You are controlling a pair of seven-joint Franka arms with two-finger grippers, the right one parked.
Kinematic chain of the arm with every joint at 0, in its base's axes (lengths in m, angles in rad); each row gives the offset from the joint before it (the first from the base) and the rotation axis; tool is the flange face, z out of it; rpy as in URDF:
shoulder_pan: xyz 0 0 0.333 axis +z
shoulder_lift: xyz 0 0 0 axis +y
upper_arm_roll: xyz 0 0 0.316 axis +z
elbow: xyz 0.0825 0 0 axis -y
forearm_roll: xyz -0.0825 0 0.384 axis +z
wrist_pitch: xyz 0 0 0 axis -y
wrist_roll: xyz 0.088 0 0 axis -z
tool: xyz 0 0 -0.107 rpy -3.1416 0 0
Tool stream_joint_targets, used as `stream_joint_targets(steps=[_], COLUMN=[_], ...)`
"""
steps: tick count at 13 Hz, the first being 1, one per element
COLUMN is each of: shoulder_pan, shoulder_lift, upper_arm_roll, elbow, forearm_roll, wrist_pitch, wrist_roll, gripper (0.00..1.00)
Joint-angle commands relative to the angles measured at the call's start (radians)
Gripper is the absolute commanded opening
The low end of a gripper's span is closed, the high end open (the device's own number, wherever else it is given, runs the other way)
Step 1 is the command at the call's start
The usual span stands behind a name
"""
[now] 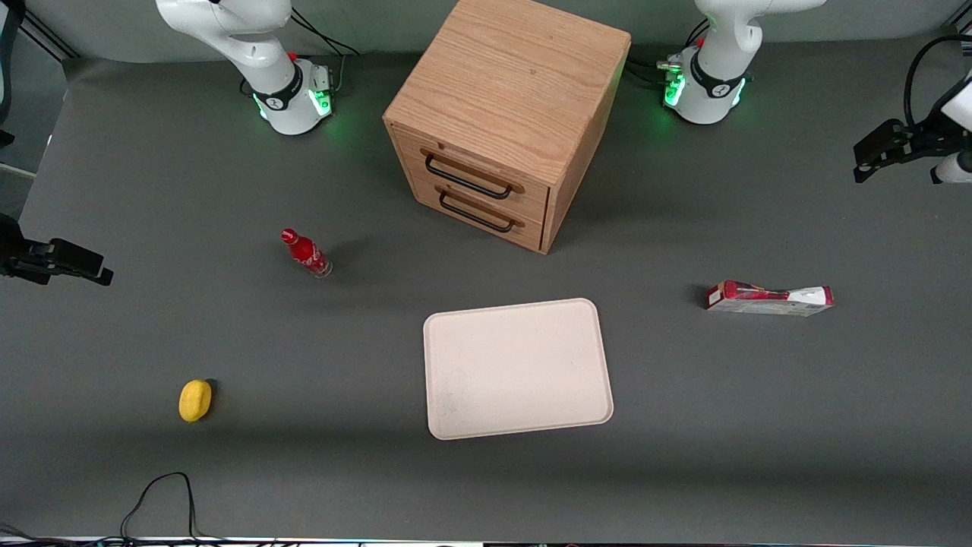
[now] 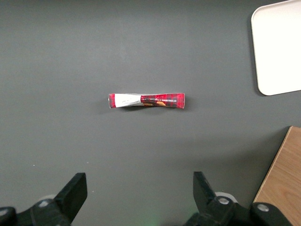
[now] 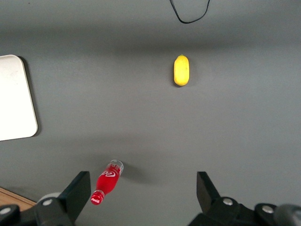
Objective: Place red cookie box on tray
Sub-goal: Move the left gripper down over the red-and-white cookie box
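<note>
Tray [image 2: 277, 47], wooden cabinet [image 2: 282, 179] and tool [image 2: 137, 197] all cut by frame edges.

The grey table [image 1: 759, 425] carries tray [image 1: 519, 369], red cookie box [image 1: 768, 298], cabinet [image 1: 509, 114], bottle [image 1: 306, 253], lemon [image 1: 195, 400], with the claw [image 2: 136, 197] above.

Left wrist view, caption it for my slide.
Open hand hovers above the red cookie box lying on the table, apart from the tray.
</note>
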State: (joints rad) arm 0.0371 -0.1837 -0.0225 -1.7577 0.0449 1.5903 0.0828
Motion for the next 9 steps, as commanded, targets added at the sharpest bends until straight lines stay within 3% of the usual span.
stream_joint_targets(steps=[1,4,6,9], shoulder_pan=[0.018,0.018,0.014,0.003], shoulder_lift=[-0.002,0.016,0.046,0.101], upper_arm_roll=[-0.005,-0.004,0.003,0.030], elbow=[0.020,0.012,-0.018,-0.039], forearm_roll=[-0.025,0.001,0.059,0.052], wrist_pitch=[-0.026,0.017,0.118,0.173], wrist_roll=[0.023,0.018,0.025,-0.099], gripper=[1.00,1.00,1.00,0.99])
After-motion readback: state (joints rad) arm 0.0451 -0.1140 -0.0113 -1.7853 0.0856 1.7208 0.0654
